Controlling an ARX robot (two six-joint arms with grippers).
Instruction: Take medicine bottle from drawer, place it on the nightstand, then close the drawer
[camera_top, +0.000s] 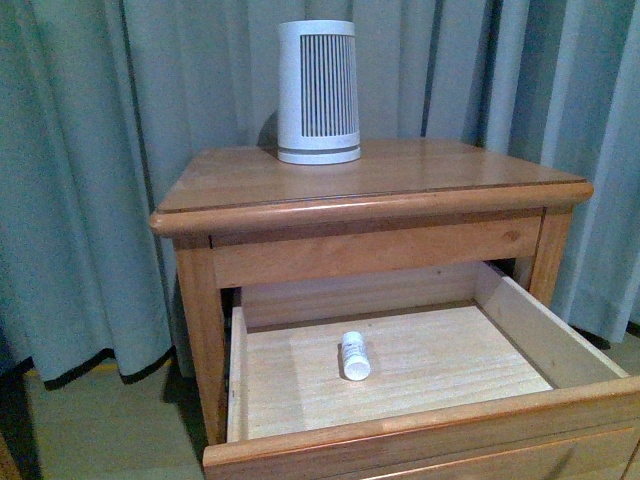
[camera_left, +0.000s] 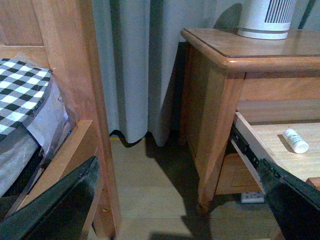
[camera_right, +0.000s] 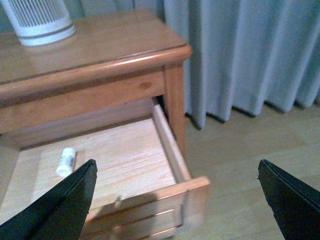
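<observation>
The medicine bottle (camera_top: 355, 356) lies on its side on the pale floor of the open drawer (camera_top: 420, 430). It also shows in the left wrist view (camera_left: 295, 140) and in the right wrist view (camera_right: 66, 161). The nightstand (camera_top: 370, 180) stands before the curtain, and its top shows in both wrist views (camera_left: 260, 50) (camera_right: 100, 45). My left gripper (camera_left: 180, 200) is open and empty, in front of the gap between the bed and the nightstand. My right gripper (camera_right: 177, 200) is open and empty, out in front of the drawer's front right corner (camera_right: 192, 190). Neither gripper shows in the front view.
A large white tapered device with grey slats (camera_top: 318, 92) stands at the back of the nightstand top. A wooden bed frame (camera_left: 75, 100) with checked bedding (camera_left: 22, 90) is to the left. Grey curtains (camera_top: 80, 150) hang behind. Wooden floor (camera_right: 250, 150) lies to the right.
</observation>
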